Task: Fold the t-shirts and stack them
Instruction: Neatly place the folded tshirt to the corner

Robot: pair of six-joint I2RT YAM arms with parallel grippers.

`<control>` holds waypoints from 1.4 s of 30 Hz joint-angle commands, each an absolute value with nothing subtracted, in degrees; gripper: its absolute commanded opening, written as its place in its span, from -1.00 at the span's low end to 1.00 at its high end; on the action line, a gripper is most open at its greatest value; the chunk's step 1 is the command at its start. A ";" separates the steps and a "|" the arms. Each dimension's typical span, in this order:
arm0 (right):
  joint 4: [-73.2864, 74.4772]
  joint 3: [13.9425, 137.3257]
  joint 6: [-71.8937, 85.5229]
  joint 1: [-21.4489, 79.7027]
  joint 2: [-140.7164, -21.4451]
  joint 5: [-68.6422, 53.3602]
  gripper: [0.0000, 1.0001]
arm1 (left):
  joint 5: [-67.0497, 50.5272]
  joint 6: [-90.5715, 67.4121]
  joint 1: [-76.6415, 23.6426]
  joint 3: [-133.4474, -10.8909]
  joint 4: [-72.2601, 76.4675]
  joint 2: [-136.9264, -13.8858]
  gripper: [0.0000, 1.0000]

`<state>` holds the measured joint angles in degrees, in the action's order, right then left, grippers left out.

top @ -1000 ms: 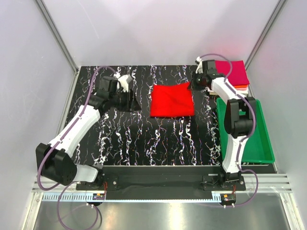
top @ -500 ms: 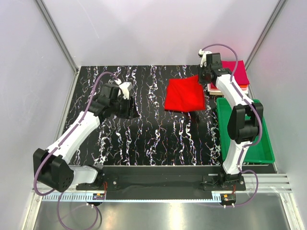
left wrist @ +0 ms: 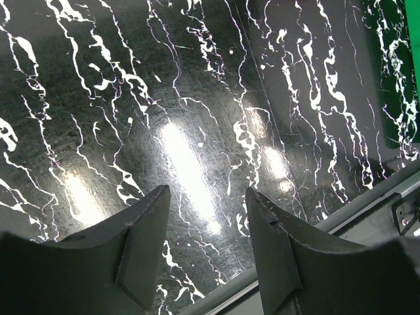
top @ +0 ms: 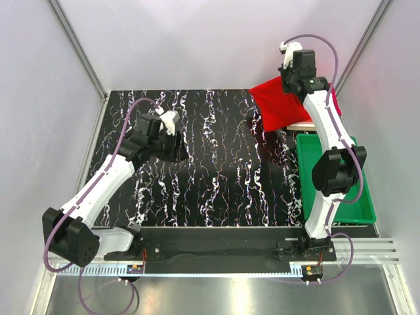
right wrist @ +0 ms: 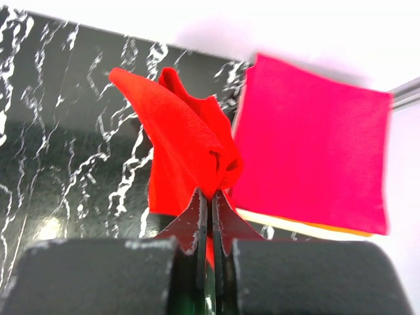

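The right gripper (right wrist: 210,200) is seen with its two fingers pressed together on a bunched fold of the bright red t-shirt (right wrist: 190,141). The cloth is pinched between the fingertips and rises from them in loose, rumpled folds in the right wrist view. In the top view the red t-shirt (top: 279,105) is held above the far right corner of the table (top: 216,170), hanging below the raised right wrist. Its lower edge is seen over the stack of folded shirts. Whether it touches that stack cannot be told.

Just beside the red cloth a magenta folded t-shirt (right wrist: 312,151) is laid flat as a square, and an orange edge (right wrist: 308,228) is shown under its near side. The green tray (top: 354,190) is placed just on the near side of that stack, along the right edge of the table.

The left gripper (left wrist: 207,243) is held with its fingers spread apart and nothing between them. Only the black, white-veined table surface is seen beneath it. In the top view the left gripper (top: 177,141) is positioned over the left half of the table, well apart from the red t-shirt.
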<state>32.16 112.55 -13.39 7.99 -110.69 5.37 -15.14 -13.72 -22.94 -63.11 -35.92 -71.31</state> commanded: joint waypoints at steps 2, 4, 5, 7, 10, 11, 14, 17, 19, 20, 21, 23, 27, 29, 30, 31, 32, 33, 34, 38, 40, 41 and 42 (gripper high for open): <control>35.06 122.31 -15.21 5.81 -113.19 7.47 -1.00 | -13.71 -12.83 -23.03 -63.11 -33.75 -70.93 0.10; 37.96 125.40 -15.82 5.19 -114.78 7.73 -1.00 | -13.62 -12.83 -23.12 -63.19 -33.66 -71.19 0.10; 38.84 128.29 -15.99 4.40 -116.18 7.82 -1.00 | -13.62 -12.75 -23.12 -63.19 -33.75 -71.28 0.11; 40.95 131.21 -16.61 3.43 -117.50 7.91 -1.00 | -13.71 -12.74 -23.03 -63.28 -33.84 -71.37 0.11; 42.54 136.83 -17.22 1.24 -120.14 8.08 -1.00 | -13.89 -12.74 -23.11 -63.28 -33.84 -71.54 0.11; 42.45 137.72 -17.66 0.71 -120.67 7.91 -1.00 | -13.97 -12.66 -23.12 -63.37 -33.84 -71.72 0.11; 42.54 141.14 -18.98 -2.37 -123.65 5.55 -1.00 | -14.15 -12.57 -23.12 -63.46 -33.84 -72.07 0.11; 42.54 146.13 -19.25 -4.92 -128.21 4.31 -1.00 | -14.41 -12.57 -23.12 -63.46 -34.10 -72.07 0.11; 42.36 149.57 -19.25 -6.32 -131.20 2.73 -1.00 | -14.50 -12.57 -23.12 -63.54 -34.01 -72.33 0.11; 42.36 150.63 -19.07 -6.76 -132.26 2.38 -1.00 | -14.50 -12.57 -23.12 -63.46 -34.10 -72.42 0.11; 42.36 151.69 -19.25 -7.38 -133.23 1.94 -1.00 | -14.41 -12.57 -23.12 -63.46 -34.10 -72.60 0.11; 42.36 154.24 -20.21 -7.73 -135.96 1.58 -1.00 | -14.24 -12.48 -23.03 -63.46 -34.19 -72.60 0.11; 41.14 157.23 -21.00 -8.70 -138.95 0.88 -1.00 | -14.15 -12.39 -23.03 -63.72 -34.54 -73.21 0.12; 39.04 157.32 -21.44 -9.58 -139.74 0.88 -1.00 | -13.98 -12.30 -23.11 -63.72 -34.72 -73.30 0.12; 38.33 157.59 -21.71 -9.75 -140.36 1.23 -1.00 | -13.71 -12.22 -23.12 -63.72 -34.72 -73.21 0.12; 37.45 157.76 -22.49 -10.28 -140.71 1.49 -1.00 | -13.54 -12.13 -23.12 -63.63 -34.80 -73.21 0.12; 37.27 158.11 -22.76 -10.46 -141.06 1.58 -1.00 | -13.27 -12.13 -23.12 -63.63 -34.80 -73.21 0.12; 37.35 158.64 -22.85 -10.63 -141.41 1.67 -1.00 | -12.92 -12.04 -23.03 -63.63 -34.80 -73.30 0.12; 37.27 158.56 -22.94 -10.81 -141.24 1.67 -1.00 | -12.92 -12.04 -23.11 -63.63 -34.80 -73.39 0.13; 37.09 157.94 -23.38 -11.07 -140.10 1.67 -1.00 | -12.92 -12.13 -23.03 -63.90 -34.98 -73.92 0.13; 36.74 157.94 -23.90 -11.16 -139.48 1.93 -1.00 | -12.66 -12.04 -23.12 -63.90 -35.07 -74.09 0.13; 36.56 157.94 -23.99 -11.25 -139.13 1.93 -1.00 | -12.57 -12.04 -23.12 -63.90 -35.16 -74.18 0.13; 36.56 157.94 -24.26 -11.25 -138.78 1.85 -1.00 | -12.48 -12.04 -23.03 -63.90 -35.16 -74.18 0.13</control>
